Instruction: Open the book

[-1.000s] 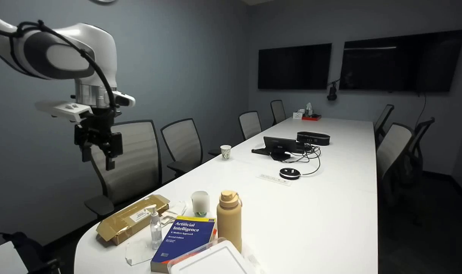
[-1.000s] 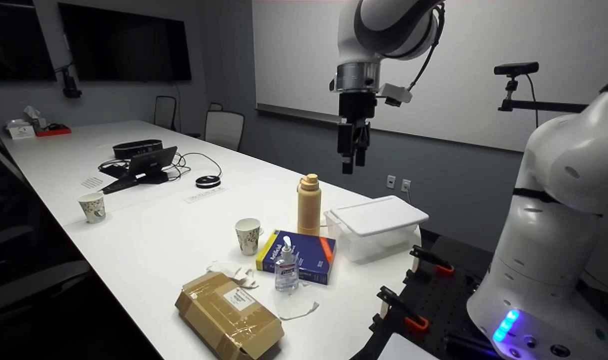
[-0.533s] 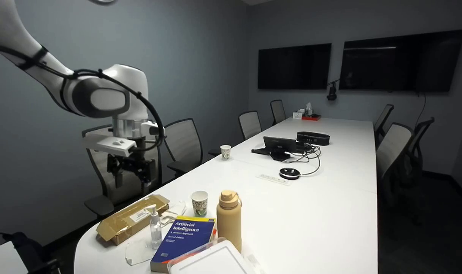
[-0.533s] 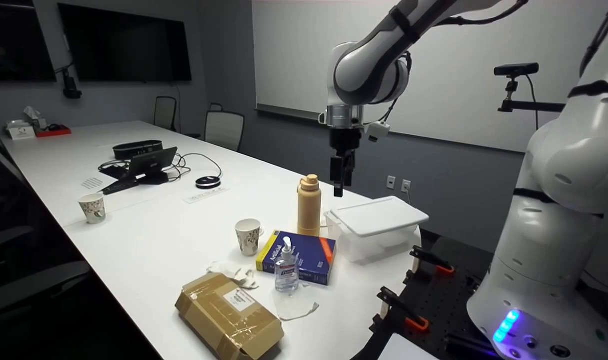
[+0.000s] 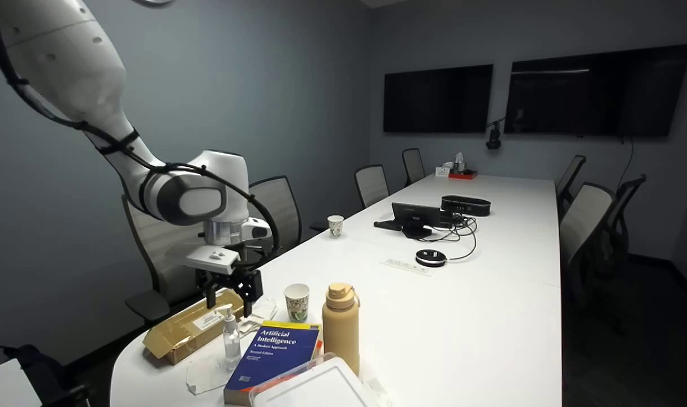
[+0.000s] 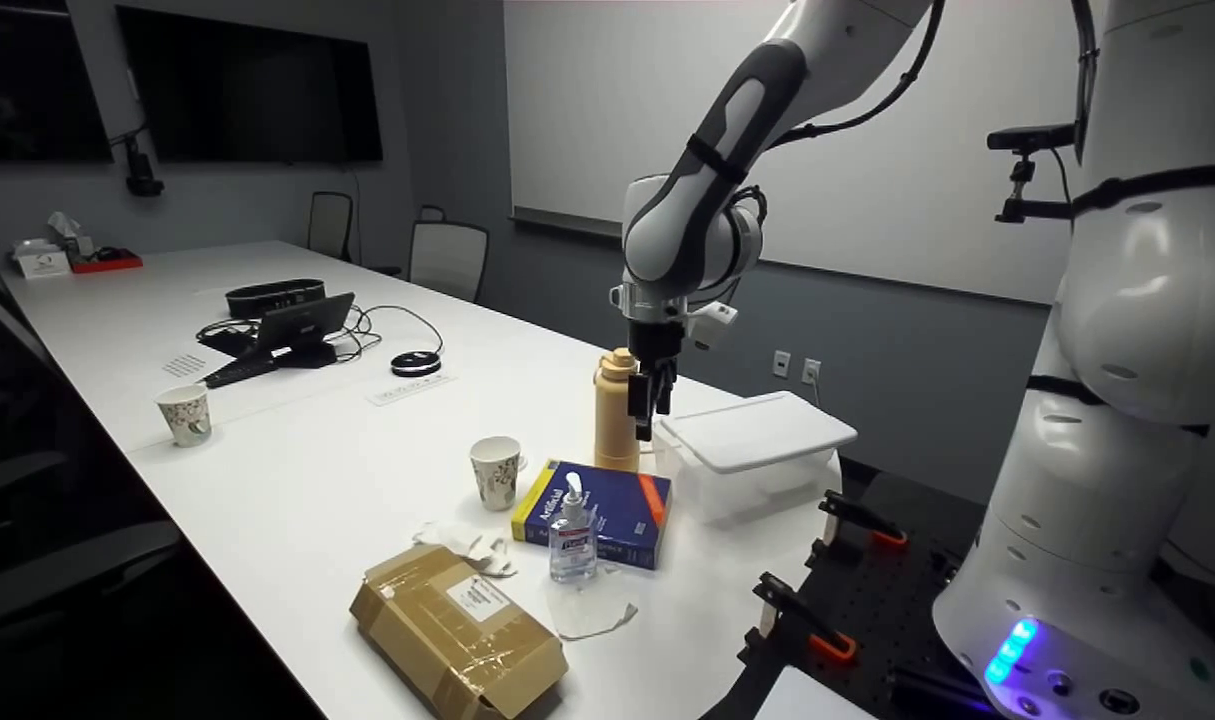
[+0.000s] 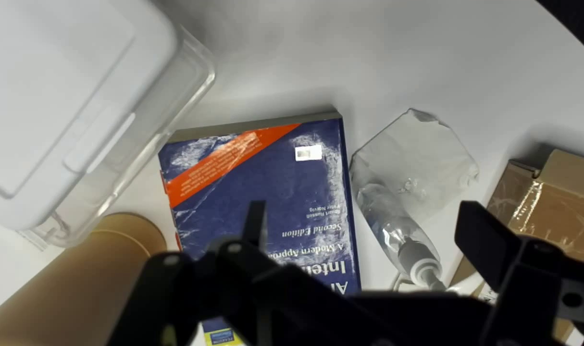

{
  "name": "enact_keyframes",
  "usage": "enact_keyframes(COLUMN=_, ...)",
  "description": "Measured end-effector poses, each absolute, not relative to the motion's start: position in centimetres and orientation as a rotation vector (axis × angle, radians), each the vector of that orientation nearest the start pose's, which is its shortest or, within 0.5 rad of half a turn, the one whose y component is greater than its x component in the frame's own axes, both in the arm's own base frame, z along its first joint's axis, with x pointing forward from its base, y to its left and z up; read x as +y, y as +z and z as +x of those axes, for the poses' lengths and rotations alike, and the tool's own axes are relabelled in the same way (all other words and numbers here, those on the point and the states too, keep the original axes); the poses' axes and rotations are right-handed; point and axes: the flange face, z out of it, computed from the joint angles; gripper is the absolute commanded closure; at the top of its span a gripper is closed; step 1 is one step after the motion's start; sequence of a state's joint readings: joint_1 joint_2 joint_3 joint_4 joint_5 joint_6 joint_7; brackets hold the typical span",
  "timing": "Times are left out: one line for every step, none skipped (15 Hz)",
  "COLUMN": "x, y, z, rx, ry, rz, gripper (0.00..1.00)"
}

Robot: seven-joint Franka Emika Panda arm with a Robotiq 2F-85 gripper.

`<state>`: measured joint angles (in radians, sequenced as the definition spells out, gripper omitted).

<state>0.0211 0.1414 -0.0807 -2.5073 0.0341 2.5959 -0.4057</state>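
"In an exterior view, why is the gripper point(image 5: 229, 305) hovering empty?"

"It's holding its jaws apart above the desk point(image 5: 479, 316), presumably readying for the book point(image 5: 278, 356) lying closed there, face up."

"What's crowding the book, in an exterior view?"

"The sanitizer point(image 6: 573, 550) is standing along the lettered spine point(image 6: 627, 553); the tan bottle point(image 6: 613, 412) and lidded box point(image 6: 767, 440) are hemming the far side."

"The wrist view?"

"One finger point(image 7: 255, 223) is seemingly overlapping the cover point(image 7: 260, 182), the other hanging beyond the spine. The book should be opening from the tan bottle's side, so the gripper's probably needing to shift."
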Motion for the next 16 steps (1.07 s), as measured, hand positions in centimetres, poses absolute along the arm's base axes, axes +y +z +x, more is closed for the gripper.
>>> enact_keyframes(x=-3.3, y=22.0, z=46.7, rx=-0.475, ry=0.079, rz=-3.084, gripper=0.0)
enact_keyframes(x=-3.5, y=21.9, z=47.2, rx=-0.465, ry=0.076, rz=-3.084, gripper=0.0)
enact_keyframes(x=-3.7, y=21.9, z=47.4, rx=-0.46, ry=0.073, rz=-3.085, gripper=0.0)
enact_keyframes(x=-3.7, y=22.0, z=47.4, rx=-0.458, ry=0.071, rz=-3.086, gripper=0.0)
enact_keyframes(x=-3.7, y=22.0, z=47.5, rx=-0.459, ry=0.07, rz=-3.085, gripper=0.0)
enact_keyframes(x=-3.7, y=22.0, z=47.5, rx=-0.461, ry=0.07, rz=-3.085, gripper=0.0)
enact_keyframes(x=-3.7, y=21.9, z=47.4, rx=-0.459, ry=0.073, rz=-3.085, gripper=0.0)
enact_keyframes(x=-3.8, y=21.7, z=47.4, rx=-0.455, ry=0.079, rz=-3.085, gripper=0.0)
enact_keyframes(x=-4.0, y=21.3, z=47.6, rx=-0.448, ry=0.086, rz=-3.085, gripper=0.0)
enact_keyframes(x=-4.3, y=20.7, z=47.9, rx=-0.439, ry=0.091, rz=-3.087, gripper=0.0)
enact_keyframes(x=-4.6, y=19.9, z=48.4, rx=-0.428, ry=0.095, rz=-3.091, gripper=0.0)
enact_keyframes(x=-5.0, y=19.1, z=49.0, rx=-0.419, ry=0.098, rz=-3.094, gripper=0.0)
enact_keyframes(x=-5.4, y=18.1, z=49.6, rx=-0.411, ry=0.107, rz=-3.096, gripper=0.0)
enact_keyframes(x=-5.8, y=17.0, z=50.2, rx=-0.403, ry=0.117, rz=-3.1, gripper=0.0)
enact_keyframes(x=-6.1, y=16.0, z=50.9, rx=-0.397, ry=0.125, rz=-3.108, gripper=0.0)
enact_keyframes(x=-6.3, y=15.0, z=51.6, rx=-0.39, ry=0.129, rz=-3.116, gripper=0.0)
